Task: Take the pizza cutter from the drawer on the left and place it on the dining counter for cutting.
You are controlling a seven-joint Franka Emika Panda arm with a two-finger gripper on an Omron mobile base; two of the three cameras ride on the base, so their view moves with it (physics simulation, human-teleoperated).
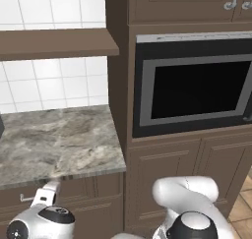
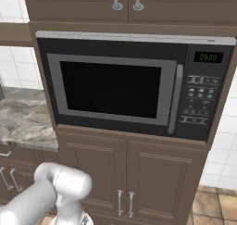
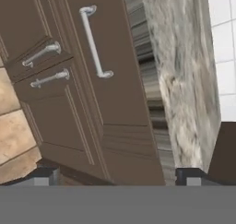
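Drawer (image 3: 99, 75) occupies the centre of the hand view: a dark-brown wooden front, fully closed, carrying 1 silver bar handle (image 3: 93, 41). The hand view is rolled, so the bar runs almost top to bottom in that picture. The drawer front sits directly under the edge of the marble tabletop (image 3: 179, 71), which appears to its right in the rolled view. White wall tiles (image 3: 223, 48) lie beyond the marble.

Beside the drawer front, toward the left of the hand view, 2 cabinet doors meet, each with its own silver handle (image 3: 42, 54). Tan floor tiles (image 3: 16, 126) show at the lower left.

Gripper (image 3: 122, 176) is spread wide: its 2 dark fingertips (image 3: 44, 174) stand well apart at the bottom of the hand view, with nothing between them. It points at the drawer front without touching it.

In the left base view, the marble tabletop (image 1: 54, 139) lies left of a tall cabinet column, with the drawer bar (image 1: 30, 198) partly visible below its edge, just behind the white arm (image 1: 47, 213).

In the right base view, a built-in microwave (image 2: 134, 87) sits in the cabinet column, above 2 closed doors (image 2: 129, 178) with vertical handles.
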